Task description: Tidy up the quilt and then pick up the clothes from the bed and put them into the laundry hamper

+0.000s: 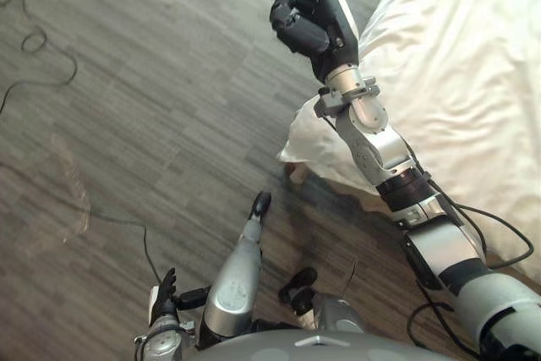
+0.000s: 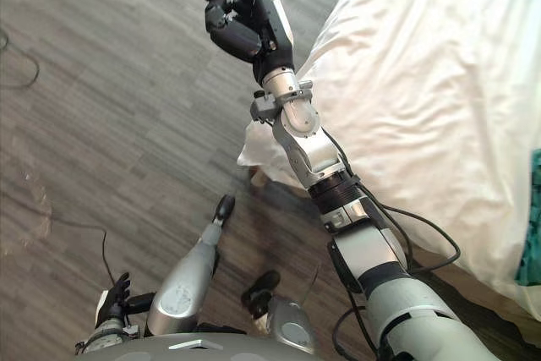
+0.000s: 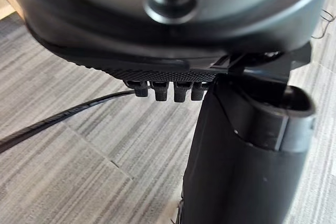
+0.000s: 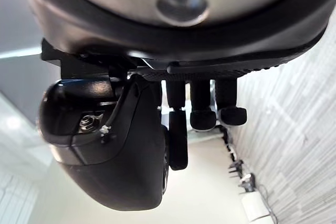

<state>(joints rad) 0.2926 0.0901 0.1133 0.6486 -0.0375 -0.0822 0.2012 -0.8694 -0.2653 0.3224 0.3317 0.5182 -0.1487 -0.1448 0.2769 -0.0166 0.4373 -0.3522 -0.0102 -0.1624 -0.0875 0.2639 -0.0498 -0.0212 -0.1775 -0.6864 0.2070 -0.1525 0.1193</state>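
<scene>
A white quilt [image 1: 461,65] covers the bed along the right side, rumpled, with one corner [image 2: 266,154] hanging off the bed's edge toward the floor. A strip of teal clothing [image 2: 532,226] lies on the bed at the far right. My right hand [image 1: 308,19] is raised over the floor just left of the bed's edge, its fingers curled into a fist with nothing in them. My left hand [image 1: 162,293] hangs low beside my body at the lower left, fingers relaxed and empty; the left wrist view shows its fingers [image 3: 165,90] above the floor.
Grey wood-plank floor [image 1: 144,99] spreads to the left of the bed. A wooden bed leg [image 1: 296,172] stands under the hanging quilt corner.
</scene>
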